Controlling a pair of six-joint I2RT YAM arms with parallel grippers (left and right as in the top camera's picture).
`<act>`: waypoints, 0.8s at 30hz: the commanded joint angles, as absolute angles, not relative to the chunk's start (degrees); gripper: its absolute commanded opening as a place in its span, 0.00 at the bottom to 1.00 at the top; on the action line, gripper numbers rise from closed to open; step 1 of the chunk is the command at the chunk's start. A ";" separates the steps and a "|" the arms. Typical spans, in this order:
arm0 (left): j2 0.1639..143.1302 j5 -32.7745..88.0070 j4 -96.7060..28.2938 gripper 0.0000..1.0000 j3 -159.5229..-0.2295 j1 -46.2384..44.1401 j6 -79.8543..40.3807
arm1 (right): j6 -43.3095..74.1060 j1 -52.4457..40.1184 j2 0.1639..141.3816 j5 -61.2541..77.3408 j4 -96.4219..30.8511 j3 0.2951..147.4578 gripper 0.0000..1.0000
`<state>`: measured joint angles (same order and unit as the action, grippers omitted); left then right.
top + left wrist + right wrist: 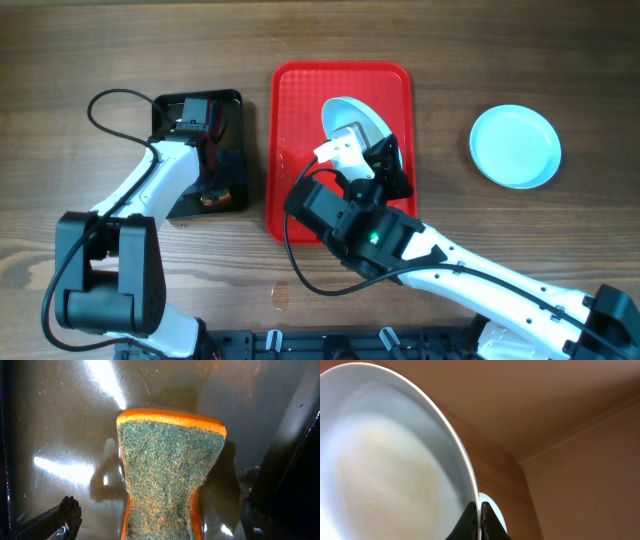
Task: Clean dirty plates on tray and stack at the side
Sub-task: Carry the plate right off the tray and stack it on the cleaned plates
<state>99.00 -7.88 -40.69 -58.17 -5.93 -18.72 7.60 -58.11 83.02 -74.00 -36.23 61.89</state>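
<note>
Black tray [231,125] on wooden table [100,50]; orange-green sponge [170,470] inside tray.

The desk [520,50] is brown wood with darker grain. The tray [295,100], centre of the overhead view, is bright red with a fine dotted texture. The plate at right [515,146] is pale light blue. The tilted plate [385,460] looks whitish-blue with a faint yellowish smear, and the fingers [466,522] at the lower edge are black. The sponge [170,460] is orange with a mottled green face, against the glossy black small tray [232,105].

On the left wrist view the sponge [170,475] is cut off at 6 o'clock. On the right wrist view, my plate [395,460] runs off at 9 and 6, blurred; its centre stain is perhaps orange.
</note>
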 commanded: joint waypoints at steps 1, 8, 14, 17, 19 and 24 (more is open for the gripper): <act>98.70 -8.43 -40.66 1.00 -58.43 -5.82 -18.20 | 10.11 -57.87 82.61 -72.99 -35.44 62.76 0.04; 98.70 -8.43 -40.66 1.00 -58.43 -5.82 -18.20 | 15.22 -45.56 82.08 -41.45 -35.03 63.13 0.04; 98.70 -8.43 -40.66 1.00 -58.43 -5.82 -18.20 | 18.61 -30.33 75.94 -20.53 -36.67 67.22 0.04; 98.70 -8.43 -40.66 1.00 -58.43 -5.82 -18.20 | 21.87 -17.34 74.24 -11.16 -38.81 67.18 0.04; 98.70 -8.43 -40.66 1.00 -58.43 -5.82 -18.20 | 23.20 -10.55 74.63 -6.81 -40.51 67.11 0.04; 98.70 -8.43 -40.66 1.00 -58.43 -5.82 -18.20 | 24.18 7.49 77.56 3.22 -42.94 67.00 0.04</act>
